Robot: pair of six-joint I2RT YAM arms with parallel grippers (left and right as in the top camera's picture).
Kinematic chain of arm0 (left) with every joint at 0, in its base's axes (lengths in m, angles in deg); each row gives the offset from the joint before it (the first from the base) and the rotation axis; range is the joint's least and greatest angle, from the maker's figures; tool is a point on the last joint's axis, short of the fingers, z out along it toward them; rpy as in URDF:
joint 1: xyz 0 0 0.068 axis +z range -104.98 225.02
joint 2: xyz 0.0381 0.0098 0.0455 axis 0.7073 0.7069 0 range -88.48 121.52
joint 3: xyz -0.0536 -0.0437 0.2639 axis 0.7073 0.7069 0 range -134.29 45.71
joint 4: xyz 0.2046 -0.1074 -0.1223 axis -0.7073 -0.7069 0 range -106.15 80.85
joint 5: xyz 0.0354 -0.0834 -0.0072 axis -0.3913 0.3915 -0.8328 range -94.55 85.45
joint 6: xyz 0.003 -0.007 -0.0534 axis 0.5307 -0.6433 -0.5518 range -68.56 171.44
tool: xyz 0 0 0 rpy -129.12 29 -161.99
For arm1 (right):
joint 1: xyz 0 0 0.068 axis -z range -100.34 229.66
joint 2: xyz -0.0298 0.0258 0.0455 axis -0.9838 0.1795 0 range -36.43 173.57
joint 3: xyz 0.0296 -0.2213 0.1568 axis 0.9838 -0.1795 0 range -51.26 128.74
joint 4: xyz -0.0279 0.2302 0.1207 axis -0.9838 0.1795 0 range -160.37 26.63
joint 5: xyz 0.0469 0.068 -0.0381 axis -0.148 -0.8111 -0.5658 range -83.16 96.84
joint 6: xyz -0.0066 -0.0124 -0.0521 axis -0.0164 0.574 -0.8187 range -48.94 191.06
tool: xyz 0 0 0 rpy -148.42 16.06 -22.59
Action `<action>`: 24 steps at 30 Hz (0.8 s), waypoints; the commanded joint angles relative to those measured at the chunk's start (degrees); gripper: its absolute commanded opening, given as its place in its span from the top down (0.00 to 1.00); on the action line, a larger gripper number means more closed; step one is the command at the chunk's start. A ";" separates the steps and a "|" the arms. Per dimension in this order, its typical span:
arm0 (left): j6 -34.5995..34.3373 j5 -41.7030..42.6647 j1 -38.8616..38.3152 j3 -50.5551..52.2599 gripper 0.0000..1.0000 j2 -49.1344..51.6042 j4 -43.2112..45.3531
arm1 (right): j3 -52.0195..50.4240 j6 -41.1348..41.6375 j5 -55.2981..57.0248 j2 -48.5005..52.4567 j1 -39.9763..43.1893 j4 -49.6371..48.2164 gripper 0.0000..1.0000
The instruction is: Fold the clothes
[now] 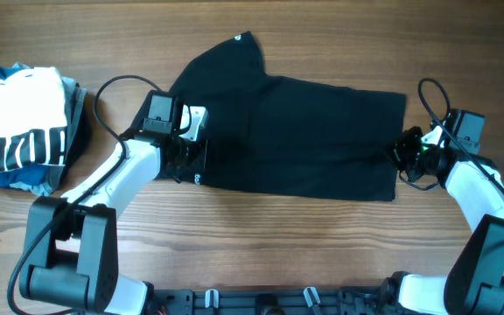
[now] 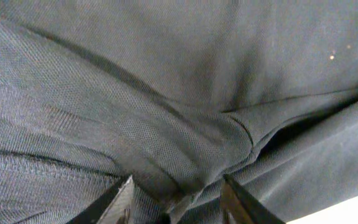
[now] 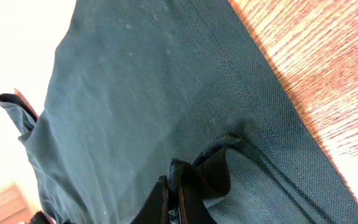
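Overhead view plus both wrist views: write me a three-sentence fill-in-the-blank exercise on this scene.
The black T-shirt lies spread on a ___ table.
The right pincer is ___ on a fold of the shirt.
The white garment has black ___.
Missing words: wooden; shut; stripes.

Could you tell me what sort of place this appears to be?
Probably a robotics lab's garment-folding station: a left arm and right arm work at a wooden table, a black T-shirt lies spread between them, and a pile of other garments sits at one end.
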 commanded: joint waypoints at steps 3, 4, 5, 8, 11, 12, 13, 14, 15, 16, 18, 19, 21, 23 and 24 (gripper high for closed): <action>1.14 0.48 -0.37 -0.81 0.65 0.57 0.42 | 1.05 -6.40 1.60 -0.87 0.17 1.57 0.95; 1.14 0.48 -0.37 -0.79 0.61 0.59 0.02 | 1.05 -6.47 1.62 -0.87 0.17 1.57 0.95; 1.14 0.48 -0.37 -0.72 0.59 0.61 -0.11 | 1.05 -6.47 1.62 -0.87 0.17 1.55 0.95; 2.23 0.50 -0.37 -0.42 0.65 0.72 0.15 | 1.05 -6.47 1.60 -0.87 0.17 1.60 0.95; 2.19 1.46 -0.66 -0.39 0.76 1.66 -0.02 | 1.05 -6.51 1.42 -0.87 0.17 1.60 0.95; 2.19 2.71 -0.87 -0.39 0.82 1.99 -0.24 | 1.05 -6.51 1.42 -0.85 0.17 1.60 0.95; 2.19 3.76 -1.20 -0.39 0.90 2.16 -0.79 | 1.05 -6.54 1.42 -0.87 0.17 1.60 0.96; 2.16 3.69 -1.55 -0.39 0.96 2.21 -1.25 | 1.05 -6.58 1.42 -0.87 0.17 1.70 0.95; 2.16 3.69 -1.66 -0.42 0.96 2.21 -1.27 | 1.05 -6.88 1.42 -0.87 0.17 1.95 0.95; 2.14 3.69 -1.64 -0.50 0.96 2.19 -0.92 | 1.05 -7.78 1.40 -0.87 0.17 2.19 0.95; 1.09 3.67 -1.01 -2.62 0.96 1.75 -0.02 | 1.05 -10.73 2.43 -0.87 0.17 4.33 0.95; 0.39 3.72 -0.68 -3.93 0.96 1.42 0.61 | 1.05 -11.21 4.81 -0.87 0.17 5.75 0.95; 0.22 3.65 -0.24 -7.37 0.96 1.11 2.23 | 1.01 -10.60 12.46 -0.87 0.17 10.21 0.94; 0.22 3.65 -0.24 -9.20 0.96 1.11 3.32 | 1.01 -10.91 14.82 -0.81 0.17 12.33 0.95; 0.17 3.67 -0.31 -9.68 0.96 1.11 4.63 | 1.01 -11.21 14.91 -0.79 0.17 12.31 0.87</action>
